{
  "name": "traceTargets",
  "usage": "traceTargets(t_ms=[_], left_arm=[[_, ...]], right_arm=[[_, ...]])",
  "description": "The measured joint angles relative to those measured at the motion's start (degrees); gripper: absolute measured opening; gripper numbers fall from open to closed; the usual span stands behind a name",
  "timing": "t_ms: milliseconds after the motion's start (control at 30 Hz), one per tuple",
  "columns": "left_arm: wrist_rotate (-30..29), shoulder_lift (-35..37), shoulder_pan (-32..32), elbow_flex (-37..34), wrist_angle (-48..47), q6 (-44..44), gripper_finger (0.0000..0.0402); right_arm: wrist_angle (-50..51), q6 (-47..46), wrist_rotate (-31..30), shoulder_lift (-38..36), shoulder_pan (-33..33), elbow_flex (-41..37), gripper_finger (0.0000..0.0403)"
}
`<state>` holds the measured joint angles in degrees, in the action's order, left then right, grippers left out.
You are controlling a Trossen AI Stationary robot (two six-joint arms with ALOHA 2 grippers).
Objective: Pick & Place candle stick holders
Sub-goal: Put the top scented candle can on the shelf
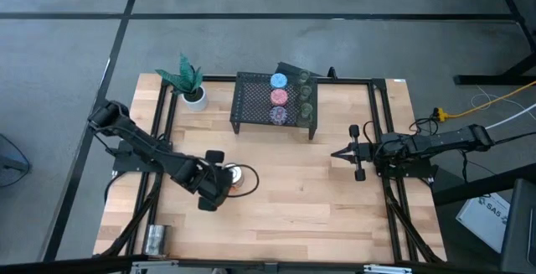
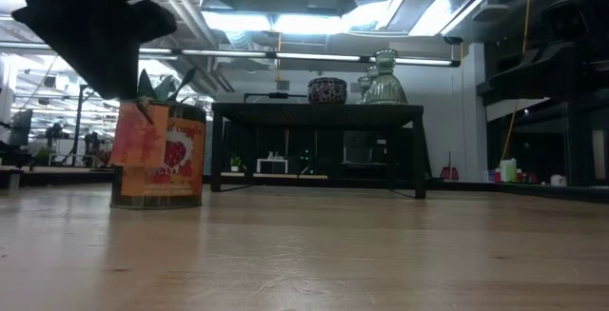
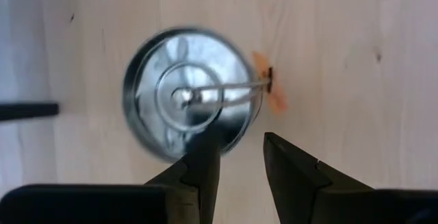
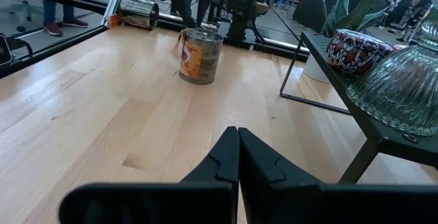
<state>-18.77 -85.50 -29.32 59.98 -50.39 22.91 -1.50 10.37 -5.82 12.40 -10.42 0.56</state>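
A silvery candle stick holder with orange marks stands upright on its base on the wood table, left of centre; it also shows in the low view and the right wrist view. My left gripper hovers over its rim, pointing steeply down. It is open by a narrow gap, one finger over the holder's inside and the other outside. My right gripper waits shut at the table's right. Blue, pink, purple and green glassy holders stand on the black rack. My left gripper comes at the silvery holder's rim from above, slanting in from the table's left. Whether either finger touches the wall, I cannot tell. The holder stands upright on the table.
A white pot with a green plant stands at the far left, beside the rack. Another silvery holder lies on its side at the near left corner, inside the black frame rails. Bare wood stretches between the two arms.
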Motion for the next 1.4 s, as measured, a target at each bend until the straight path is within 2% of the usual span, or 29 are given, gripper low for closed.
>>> traceTargets(t_ms=[233,467,633,800,1167,1400], left_arm=[[0.29,-0.2,0.15,-0.38,2.71,-8.17,0.0101],[-0.64,-5.25,0.59,0.03,2.91,-15.24,0.009],[-1.33,-6.71,1.43,0.2,3.2,-16.23,0.0071],[-1.37,-6.77,2.41,0.33,3.3,-16.01,0.0012],[1.56,-5.32,3.21,6.2,-2.44,-17.03,0.0003],[-0.04,-4.65,3.39,11.48,-8.37,-17.92,0.0002]], right_arm=[[-0.02,0.0,0.02,0.0,0.0,0.0,0.0003],[0.0,0.0,0.02,0.01,0.0,0.01,0.0003],[-0.02,0.0,0.02,0.0,0.0,0.0,0.0003],[0.0,0.0,0.02,0.01,-0.02,0.01,0.0003],[-0.02,0.0,0.0,0.02,0.0,0.0,0.0003],[0.0,0.0,0.02,0.02,0.0,0.0,0.0003]])
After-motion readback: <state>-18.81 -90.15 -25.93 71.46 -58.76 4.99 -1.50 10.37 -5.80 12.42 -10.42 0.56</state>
